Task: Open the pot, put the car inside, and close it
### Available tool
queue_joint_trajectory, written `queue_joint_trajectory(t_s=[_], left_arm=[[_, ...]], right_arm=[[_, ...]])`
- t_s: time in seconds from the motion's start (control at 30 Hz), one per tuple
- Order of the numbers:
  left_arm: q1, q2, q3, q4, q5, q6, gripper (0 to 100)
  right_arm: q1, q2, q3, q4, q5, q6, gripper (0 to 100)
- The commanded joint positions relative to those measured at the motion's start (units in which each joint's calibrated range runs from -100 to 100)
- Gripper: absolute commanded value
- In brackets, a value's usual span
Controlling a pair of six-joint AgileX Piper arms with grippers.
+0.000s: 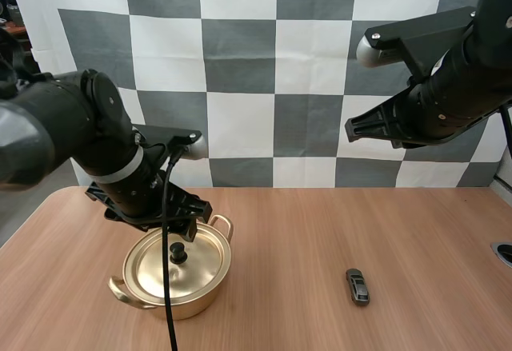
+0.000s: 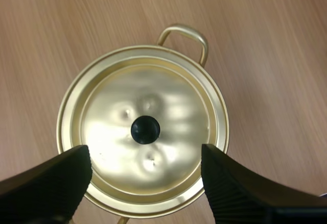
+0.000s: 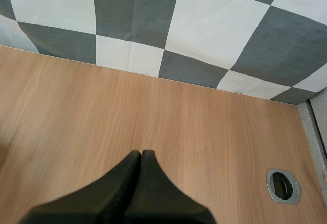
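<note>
A golden pot (image 1: 172, 275) stands at the table's front left, its lid (image 2: 145, 96) on it and a black knob (image 2: 145, 129) at the lid's middle. My left gripper (image 1: 178, 225) hovers just above the pot. Its fingers (image 2: 51, 183) are open and stand wide apart on either side of the knob, touching nothing. A small dark grey toy car (image 1: 358, 286) lies on the table to the right of the pot. My right gripper (image 1: 350, 131) is held high above the table's back right, and its fingers (image 3: 141, 157) are shut together on nothing.
The wooden table (image 1: 288, 231) spreads between pot and car. A round metal grommet hole (image 1: 504, 253) (image 3: 283, 185) sits at the table's right edge, also seen beyond the right gripper. The pot's looped handle (image 2: 184, 35) points away from the left arm.
</note>
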Motion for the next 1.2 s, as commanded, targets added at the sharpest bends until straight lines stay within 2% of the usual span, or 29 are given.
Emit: queue_joint_trajectory(t_s=[0.0, 0.47, 0.73, 0.9, 1.17], left_arm=[[-0.04, 2.19, 1.57, -0.09, 0.10, 0.00, 100], [-0.04, 6.40, 3.70, -0.68, -0.04, 1.22, 100], [-0.04, 6.45, 3.70, -0.68, -7.90, 3.31, 100], [-0.04, 6.73, 3.70, -1.16, -8.30, 4.11, 100], [-0.04, 12.97, 3.70, -1.57, -9.36, 4.57, 100]], right_arm=[[0.01, -0.02, -0.05, 0.03, 0.00, 0.04, 0], [0.01, -0.02, -0.05, 0.03, 0.00, 0.04, 0], [0.01, -0.02, -0.05, 0.03, 0.00, 0.04, 0], [0.01, -0.02, -0.05, 0.03, 0.00, 0.04, 0], [0.01, -0.02, -0.05, 0.07, 0.00, 0.04, 0]])
